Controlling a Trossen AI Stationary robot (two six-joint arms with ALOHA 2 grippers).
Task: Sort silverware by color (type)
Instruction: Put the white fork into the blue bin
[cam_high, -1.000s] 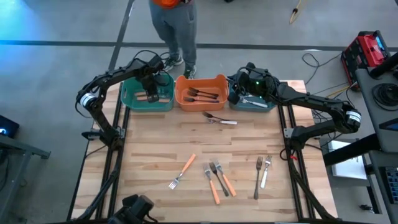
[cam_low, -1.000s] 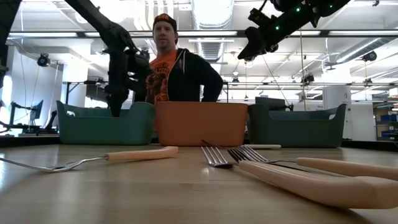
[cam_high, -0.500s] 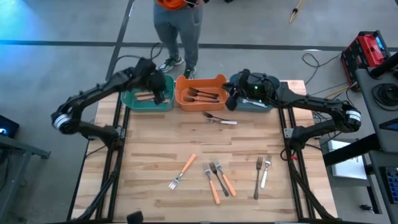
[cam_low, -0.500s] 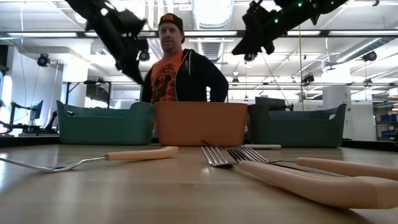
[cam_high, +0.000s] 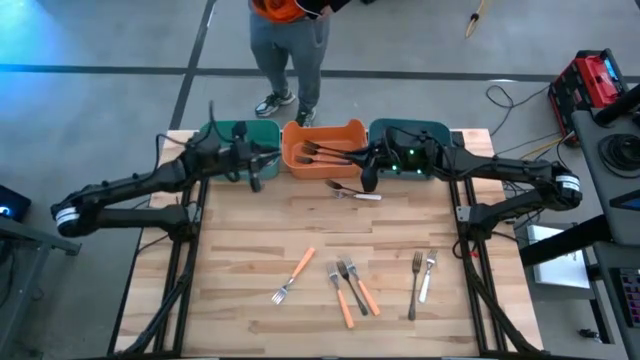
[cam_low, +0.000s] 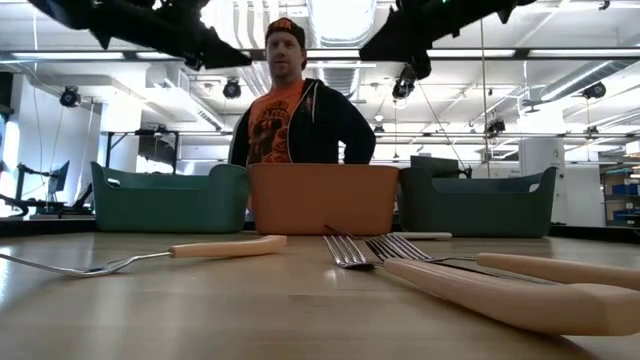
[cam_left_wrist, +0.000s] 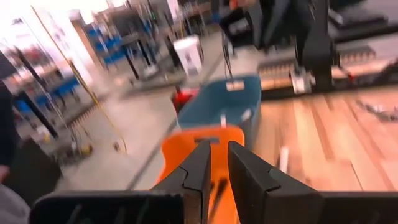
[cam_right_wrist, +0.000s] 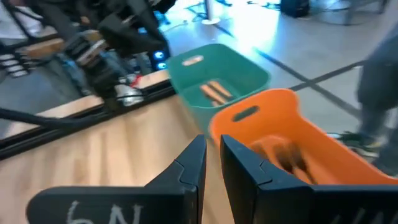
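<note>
A: Fingers?

B: Left gripper (cam_high: 254, 178) fingers nearly together, holding nothing, above the worktop (cam_high: 240, 250) just in front of the green bin (cam_high: 222, 135). Right gripper (cam_high: 367, 178) likewise, empty, in front of the orange bin (cam_high: 322, 160).

A: Silverware?

B: Two forks lie well below the right fingers. The other forks (cam_high: 350, 285) lie well apart from both, near the front edge. Bare wood between.

A: Room?

B: A person (cam_low: 292, 110) stands behind the bins.

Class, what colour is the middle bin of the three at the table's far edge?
Orange; the middle bin shows best in the high view, between two green bins.
</note>
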